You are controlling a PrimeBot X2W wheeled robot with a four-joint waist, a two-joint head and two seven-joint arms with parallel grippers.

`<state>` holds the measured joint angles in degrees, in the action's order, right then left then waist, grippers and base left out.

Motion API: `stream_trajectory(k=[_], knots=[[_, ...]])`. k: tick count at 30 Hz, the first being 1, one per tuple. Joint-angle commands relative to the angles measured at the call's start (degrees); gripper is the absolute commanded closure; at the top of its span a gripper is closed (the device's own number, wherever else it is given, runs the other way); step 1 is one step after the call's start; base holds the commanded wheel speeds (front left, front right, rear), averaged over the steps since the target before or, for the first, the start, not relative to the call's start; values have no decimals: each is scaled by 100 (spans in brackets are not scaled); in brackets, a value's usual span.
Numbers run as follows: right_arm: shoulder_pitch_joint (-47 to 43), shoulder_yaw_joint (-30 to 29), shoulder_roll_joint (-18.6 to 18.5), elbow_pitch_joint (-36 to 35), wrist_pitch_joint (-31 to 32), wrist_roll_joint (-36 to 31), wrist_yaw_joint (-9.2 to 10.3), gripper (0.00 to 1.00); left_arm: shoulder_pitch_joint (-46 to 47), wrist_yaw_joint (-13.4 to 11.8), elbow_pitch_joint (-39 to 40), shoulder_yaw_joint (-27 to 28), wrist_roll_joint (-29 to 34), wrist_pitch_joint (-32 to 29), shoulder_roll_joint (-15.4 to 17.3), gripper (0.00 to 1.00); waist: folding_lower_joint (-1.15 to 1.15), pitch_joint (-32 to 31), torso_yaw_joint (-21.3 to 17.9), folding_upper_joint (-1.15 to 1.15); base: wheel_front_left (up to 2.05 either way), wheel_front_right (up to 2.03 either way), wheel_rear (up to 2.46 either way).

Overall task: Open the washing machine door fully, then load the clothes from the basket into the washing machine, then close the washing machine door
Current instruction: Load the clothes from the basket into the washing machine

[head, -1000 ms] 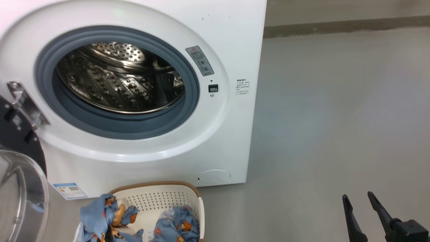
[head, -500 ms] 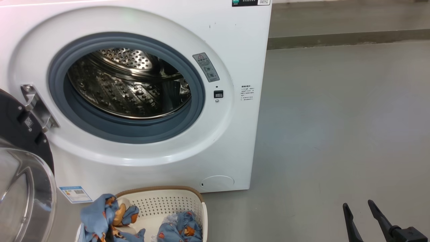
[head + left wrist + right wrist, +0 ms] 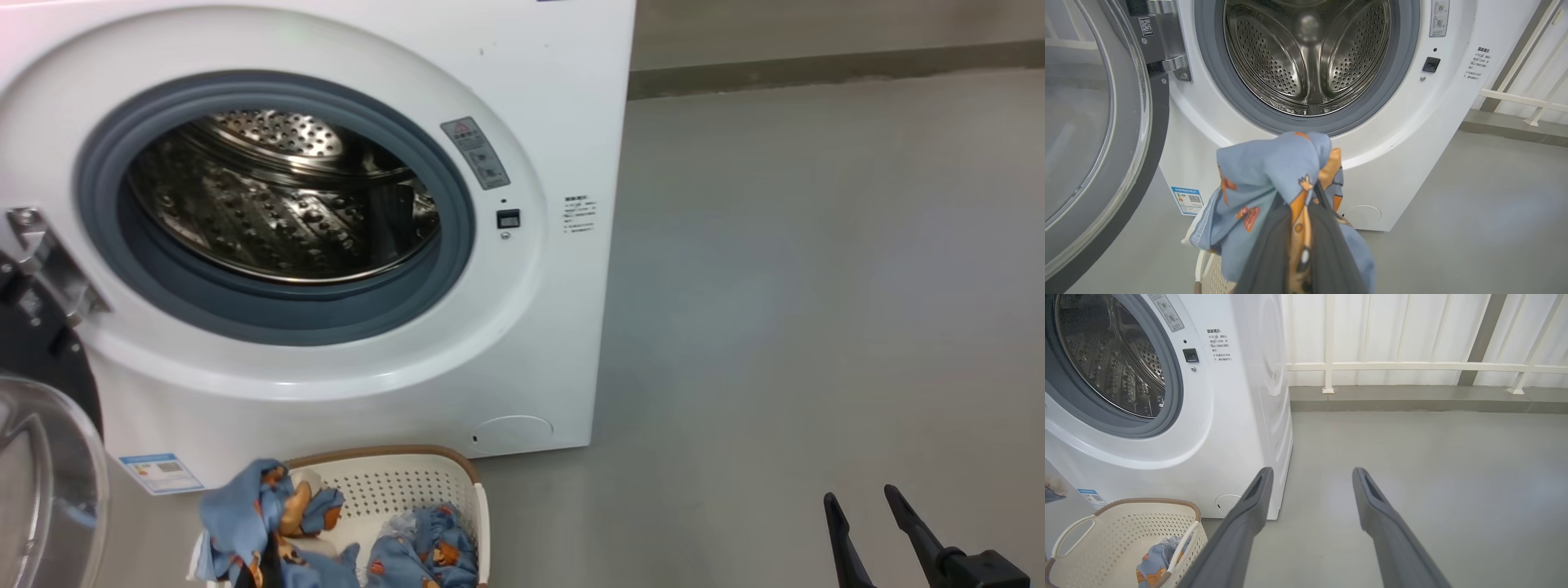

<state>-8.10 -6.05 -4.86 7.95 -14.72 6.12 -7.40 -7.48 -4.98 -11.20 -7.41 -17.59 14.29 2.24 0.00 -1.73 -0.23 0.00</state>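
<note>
Front-loading washing machine (image 3: 531, 82) standing on a grey floor (image 3: 816, 286), with the washing machine door (image 3: 1094, 122) swung wide open to the robot's left on its metal hinge (image 3: 1171, 61), exposing the grey-blue gasket (image 3: 457, 245) and the steel drum (image 3: 1306, 53), in which no fabric can be seen. The basket (image 3: 392, 482) sits on the floor just in front of the machine's base, below the drum opening and between the blue energy sticker (image 3: 159, 472) and the round cover (image 3: 513, 431). The clothes (image 3: 245, 506) lie in two bunches: one garment is pinched between the closed fingers of the left gripper (image 3: 1302, 228) and hangs in folds over the basket's left edge, level with the lower front of the machine; a second bunch (image 3: 424, 555) rests inside the basket against its right wall. The right gripper (image 3: 1311, 470) hangs well to the right of the machine above bare floor, its two fingers spread wide apart and holding nothing. A white railing (image 3: 1412, 366) runs along the wall behind.
</note>
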Motion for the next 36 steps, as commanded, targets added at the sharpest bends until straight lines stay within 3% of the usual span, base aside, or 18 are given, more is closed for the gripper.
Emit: stream_trajectory(k=[1, 17, 36], knots=[[249, 163, -43, -146, -28, -26, -9, 0, 351, -51, 168, 181, -37, 71, 66, 100, 0, 86, -113, 0, 0, 0, 0], [533, 202, 133, -227, -28, 36, -9, 0, 1714, -102, -85, 603, 99, 71, 312, 100, 0, 800, -942, 0, 0, 0, 0], [1170, 544, 195, -202, -28, 146, -9, 0, 4138, -86, -1279, 1164, 549, 71, 1378, 100, 0, 1882, -1730, 0, 0, 0, 0]])
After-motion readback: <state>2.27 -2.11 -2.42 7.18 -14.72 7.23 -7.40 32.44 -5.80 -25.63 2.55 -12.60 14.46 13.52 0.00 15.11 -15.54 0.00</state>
